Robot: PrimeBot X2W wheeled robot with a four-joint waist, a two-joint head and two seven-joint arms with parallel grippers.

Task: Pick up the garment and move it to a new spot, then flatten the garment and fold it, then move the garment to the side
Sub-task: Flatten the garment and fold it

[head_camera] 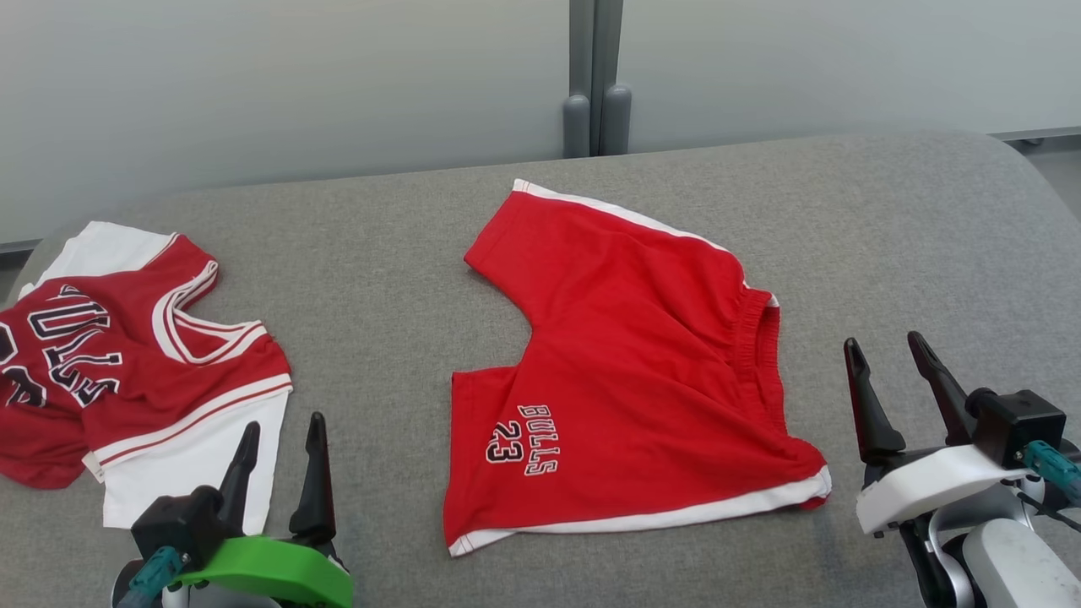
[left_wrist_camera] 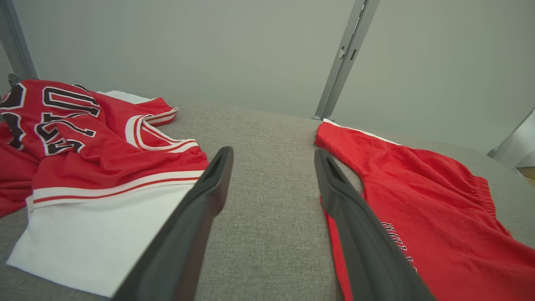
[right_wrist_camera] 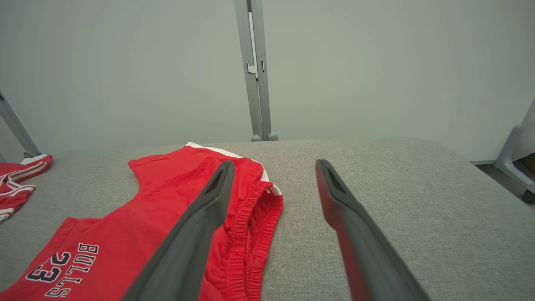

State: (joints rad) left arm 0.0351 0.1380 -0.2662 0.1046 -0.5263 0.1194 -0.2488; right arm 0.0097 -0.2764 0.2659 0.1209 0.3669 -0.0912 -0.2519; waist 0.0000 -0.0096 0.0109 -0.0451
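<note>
The garment, a pair of red shorts (head_camera: 633, 363) with white trim and "BULLS 23" on one leg, lies spread on the grey padded table (head_camera: 380, 253), waistband toward the right. My left gripper (head_camera: 284, 422) hovers open at the lower left, between a jersey and the shorts' left leg, holding nothing. In the left wrist view the open left gripper (left_wrist_camera: 272, 152) frames bare table, with the shorts (left_wrist_camera: 426, 200) to the right. My right gripper (head_camera: 884, 341) stands open just right of the waistband. In the right wrist view that gripper (right_wrist_camera: 274, 164) is empty beside the shorts (right_wrist_camera: 167, 209).
A crumpled red and white jersey (head_camera: 127, 363) lies at the table's left end, also seen as the jersey (left_wrist_camera: 104, 159) and the jersey (right_wrist_camera: 16, 184). A pale wall with a grey post (head_camera: 595, 84) stands behind the table. The table's right corner rounds off.
</note>
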